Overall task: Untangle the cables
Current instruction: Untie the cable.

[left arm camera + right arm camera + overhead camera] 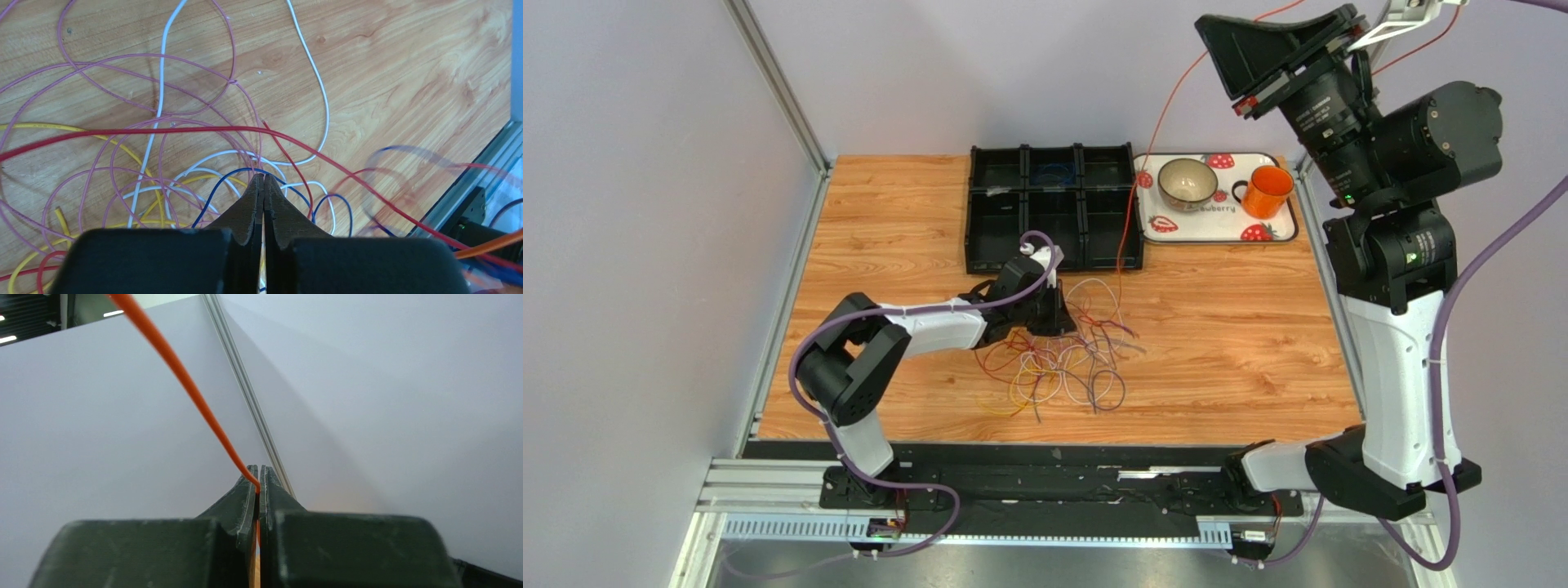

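Got the cables [1063, 361] heaped in a loose tangle on the tabletop [1259, 331], a bit toward 6 o'clock from centre in the overhead view. Purple, red, yellow, white and blue, all looped over each other.

Found the left claw [264, 179] clenched, tips pressed flat together, dipped into the heap's 12 o'clock edge. From its own camera, seeing a blue loop and a white one curling right around the tips, plus a red strand crossing just beyond at 12 o'clock (can't tell whether anything is actually pinched in there).

Then the right claw [258, 471], raised high over the tabletop's 2 o'clock corner, clamped on an orange cable [184, 380]. Leaving the tips toward 11 o'clock in the wrist view. Overhead, dropping in one long line past the 3 o'clock edge of the black compartment tray [1051, 208] and down into the heap's 1 o'clock side.
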### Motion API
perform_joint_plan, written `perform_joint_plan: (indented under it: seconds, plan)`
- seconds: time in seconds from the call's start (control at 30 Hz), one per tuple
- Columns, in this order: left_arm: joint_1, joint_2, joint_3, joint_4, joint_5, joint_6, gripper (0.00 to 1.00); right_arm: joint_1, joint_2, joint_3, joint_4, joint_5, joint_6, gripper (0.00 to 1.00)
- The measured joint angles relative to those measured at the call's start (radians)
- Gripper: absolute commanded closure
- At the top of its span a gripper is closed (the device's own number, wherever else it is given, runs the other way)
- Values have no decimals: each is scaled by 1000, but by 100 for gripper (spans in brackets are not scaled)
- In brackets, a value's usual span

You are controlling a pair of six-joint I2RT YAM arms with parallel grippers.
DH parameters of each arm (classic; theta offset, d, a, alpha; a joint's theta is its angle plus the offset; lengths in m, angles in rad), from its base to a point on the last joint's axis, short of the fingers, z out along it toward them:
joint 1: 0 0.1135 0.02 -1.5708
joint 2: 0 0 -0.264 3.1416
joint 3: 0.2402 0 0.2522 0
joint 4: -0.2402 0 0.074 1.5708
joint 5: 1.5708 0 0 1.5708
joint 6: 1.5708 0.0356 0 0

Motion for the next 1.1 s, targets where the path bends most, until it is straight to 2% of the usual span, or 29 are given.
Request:
perform_joint_plan:
  seconds: [0.2, 0.5, 0.67, 0.73, 0.77, 0.87, 0.97, 1.1]
  plan:
    - [0, 27, -12, 29, -1, 0, 100, 0, 33, 90, 77, 17, 8, 100]
    - [0, 60, -23, 29, -21, 0, 100, 0, 5, 45, 307, 76, -6, 100]
    - [0, 60, -23, 2, -66, -1, 99, 0, 1, 38, 497, 114, -28, 100]
    - [0, 60, -22, -8, -82, 0, 83, 0, -26, -14, 560, 122, -38, 100]
    - [0, 57, -20, -18, -93, 2, 70, 0, -55, -67, 584, 128, -47, 100]
    - [-2, 19, -19, -83, -130, 17, 52, 1, -162, -288, 633, 171, -87, 100]
    - [-3, -68, -17, -171, -161, 35, 45, 2, -257, -501, 620, 265, -135, 100]
    - [-6, -210, -7, -247, -188, 67, 44, 2, -298, -667, 513, 395, -205, 100]
